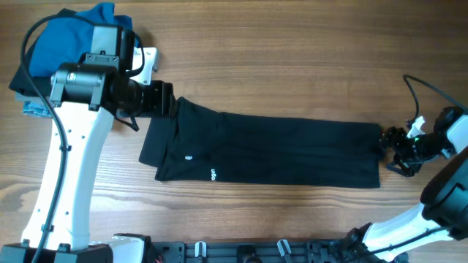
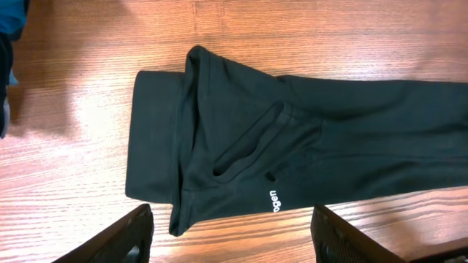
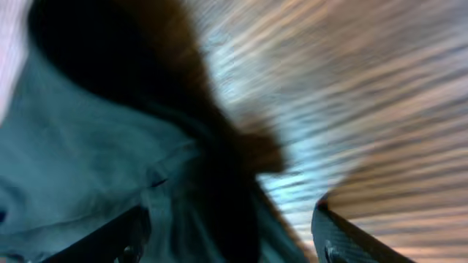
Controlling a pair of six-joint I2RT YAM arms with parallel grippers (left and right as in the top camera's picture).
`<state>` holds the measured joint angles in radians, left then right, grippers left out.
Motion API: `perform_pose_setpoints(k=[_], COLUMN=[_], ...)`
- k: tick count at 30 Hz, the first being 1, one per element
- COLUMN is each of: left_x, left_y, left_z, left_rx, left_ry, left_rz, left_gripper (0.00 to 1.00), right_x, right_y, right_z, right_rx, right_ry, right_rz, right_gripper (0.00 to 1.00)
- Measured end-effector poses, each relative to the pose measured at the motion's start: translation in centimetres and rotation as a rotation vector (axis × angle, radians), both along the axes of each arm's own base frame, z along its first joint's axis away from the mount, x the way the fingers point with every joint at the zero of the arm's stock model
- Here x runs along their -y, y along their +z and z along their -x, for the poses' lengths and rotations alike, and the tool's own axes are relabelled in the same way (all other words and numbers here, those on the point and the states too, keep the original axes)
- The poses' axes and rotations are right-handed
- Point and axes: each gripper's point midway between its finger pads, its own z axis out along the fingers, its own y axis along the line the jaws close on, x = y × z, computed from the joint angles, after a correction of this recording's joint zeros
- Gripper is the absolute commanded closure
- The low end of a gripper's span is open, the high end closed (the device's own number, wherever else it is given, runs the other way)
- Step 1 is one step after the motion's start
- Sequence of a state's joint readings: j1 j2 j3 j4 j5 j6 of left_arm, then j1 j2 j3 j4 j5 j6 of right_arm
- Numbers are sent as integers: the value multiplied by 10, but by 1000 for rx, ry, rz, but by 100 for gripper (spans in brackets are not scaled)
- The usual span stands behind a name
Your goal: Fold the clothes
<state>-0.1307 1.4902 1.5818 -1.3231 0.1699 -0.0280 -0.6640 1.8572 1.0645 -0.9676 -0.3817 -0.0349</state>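
The wooden table bears the black shirt, folded into a long band. Beyond the shirt's left end lies a bright blue garment. The left gripper hangs above that end, fingers spread and empty. The right gripper is at the shirt's right end, its fingers also spread. A white logo marks the shirt's near edge.

Black shirt, folded into a long strip, lies flat on the wooden desk between left pincer and right pincer; blue garment sits behind the left.
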Motion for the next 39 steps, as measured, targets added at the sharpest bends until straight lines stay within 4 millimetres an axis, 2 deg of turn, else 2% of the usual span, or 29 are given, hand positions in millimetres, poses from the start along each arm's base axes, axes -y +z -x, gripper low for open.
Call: perform_pose_setpoints(k=[2,3,5,6,9,11,16,17,19,21,22,24,28,30,32,35,37,39], left_x=[1,1,1,1,0,-1,-14,-16,-18,-19,-19,-19,-19,-19,-19,-19,-19,-19], left_y=[0,0,-1,-1,-3,-4,-9,-9,-9,-9,-9,-9,-8,-8,-8,-8,-8,-8], left_z=[0,0,1,2,8,12,23,23,23,22,21,18,16,16,16,16,15,15], left_rx=[0,-2,-5,-8,-38,-53,-101,-100,-97,-94,-92,-78,-71,-71,-70,-69,-67,-67], left_ry=[-1,-1,-1,-1,-1,-1,17,22,25,27,27,28,29,29,29,29,29,29], left_rz=[3,3,3,3,-1,-4,-73,-88,-98,-104,-105,-105,-104,-104,-104,-104,-103,-103], left_gripper=[34,34,36,37,42,48,49,49,48,48,47,47,46,46,44,43,42,39], right_x=[-8,-11,-23,-29,-33,-29,22,34,32,12,-12,-34,-108,-129,-158,-180,-198,-214], right_y=[2,2,-3,-6,-5,4,67,92,115,126,124,123,117,114,100,86,82,83], right_z=[-11,-14,-13,-9,-6,-11,-44,-53,-55,-54,-57,-59,-54,-52,-43,-43,-44,-41], right_rx=[90,110,119,101,85,81,144,202,234,229,204,179,82,61,35,49,68,76], right_ry=[-10,-6,12,14,17,6,-41,-49,-38,16,89,161,363,409,475,501,513,541], right_rz=[-42,-58,-95,-118,-135,-135,16,78,124,131,124,126,164,190,199,206,188,165], right_gripper=[46,64,83,96,96,96,96,96,96,96,96,96,96,96,95,85,68,60])
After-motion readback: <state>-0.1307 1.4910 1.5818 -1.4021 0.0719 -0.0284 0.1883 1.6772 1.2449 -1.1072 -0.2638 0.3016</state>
